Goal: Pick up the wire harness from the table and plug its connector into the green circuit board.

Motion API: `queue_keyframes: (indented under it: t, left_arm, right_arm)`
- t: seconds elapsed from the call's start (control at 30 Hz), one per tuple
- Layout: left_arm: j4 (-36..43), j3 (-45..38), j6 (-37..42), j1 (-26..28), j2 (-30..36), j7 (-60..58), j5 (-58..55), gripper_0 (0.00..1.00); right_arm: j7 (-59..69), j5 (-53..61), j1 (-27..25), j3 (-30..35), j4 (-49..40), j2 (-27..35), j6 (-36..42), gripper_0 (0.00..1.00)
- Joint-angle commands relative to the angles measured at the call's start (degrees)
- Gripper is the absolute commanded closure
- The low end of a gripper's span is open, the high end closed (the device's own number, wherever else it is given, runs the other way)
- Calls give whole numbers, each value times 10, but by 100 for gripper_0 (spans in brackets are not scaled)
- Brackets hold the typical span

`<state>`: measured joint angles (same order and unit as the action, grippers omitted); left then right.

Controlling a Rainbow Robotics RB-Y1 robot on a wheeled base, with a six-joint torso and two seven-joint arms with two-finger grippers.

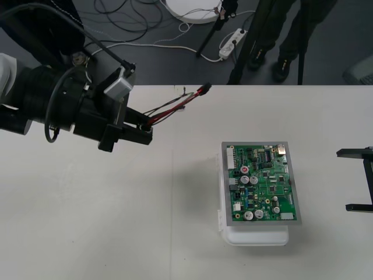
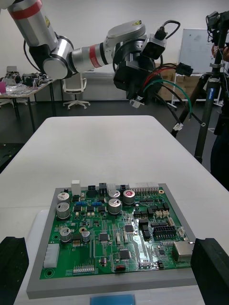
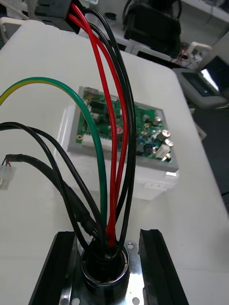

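My left gripper (image 1: 144, 132) hangs above the table's left half, shut on the harness's round metal socket (image 3: 105, 263). In the left wrist view the socket sits between the two black fingers (image 3: 57, 267). Red and black wires (image 1: 175, 107) run up and to the right from it and end in the small black plug (image 1: 204, 89), which hangs free in the air near the table's far edge. The green circuit board (image 1: 262, 183) on its white base lies right of centre, apart from the harness. At the right edge, beside the board, my right gripper (image 1: 360, 181) stays open and holds nothing.
A thin side lead with a small white connector (image 3: 5, 178) dangles from the harness. Cables, a power strip (image 1: 230, 44) and tripod legs lie on the dark floor beyond the far edge. Bare table stretches between my left gripper and the board.
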<state>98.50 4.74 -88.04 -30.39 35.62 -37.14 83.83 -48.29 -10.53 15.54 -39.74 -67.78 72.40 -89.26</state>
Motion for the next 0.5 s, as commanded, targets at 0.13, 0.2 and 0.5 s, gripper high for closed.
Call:
queue_keyframes:
  t: [0.13, 0.2, 0.5]
  left_arm:
    - [13, 49, -20, -43, -38, -54, -62, 100]
    - [13, 58, -20, -44, -44, -65, -80, 100]
    - [13, 99, -20, -44, -65, -78, -154, 100]
  right_arm:
    - [37, 7, 15, -4, 4, -4, -7, 0]
    - [39, 8, 15, -4, 4, -3, -7, 0]
    - [49, 10, 15, -3, 4, -3, -7, 0]
